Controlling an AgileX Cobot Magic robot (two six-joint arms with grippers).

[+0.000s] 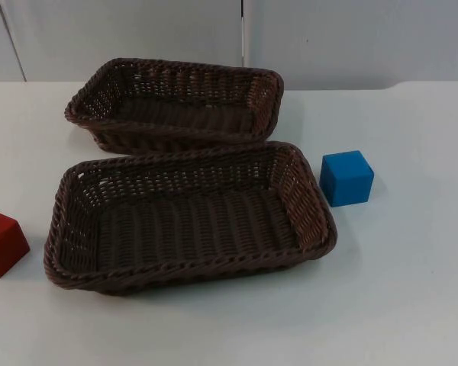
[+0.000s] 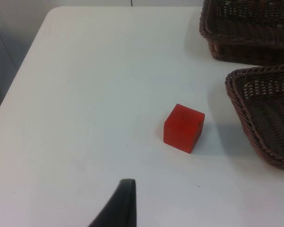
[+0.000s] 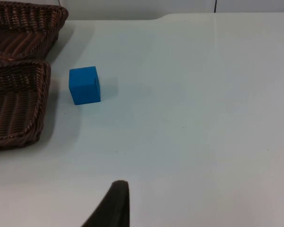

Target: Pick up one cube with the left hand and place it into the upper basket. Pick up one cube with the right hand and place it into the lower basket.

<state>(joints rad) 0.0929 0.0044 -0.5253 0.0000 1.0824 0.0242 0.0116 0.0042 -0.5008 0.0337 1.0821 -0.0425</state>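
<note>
A red cube [image 1: 1,242] sits on the white table left of the lower basket [image 1: 72,229]; in the left wrist view the red cube [image 2: 183,128] lies some way ahead of my left gripper [image 2: 119,207], with bare table between them. A blue cube [image 1: 346,178] stands right of the lower basket, near its far right corner. My right gripper [image 3: 112,205] hangs back from the blue cube [image 3: 84,85], well apart from it. The upper basket [image 1: 269,97] lies behind the lower one. Both brown wicker baskets hold nothing.
The two baskets nearly touch along their long sides. Open white table runs to the right of the blue cube and along the front edge. A grey partition wall [image 1: 351,38] closes the back of the table.
</note>
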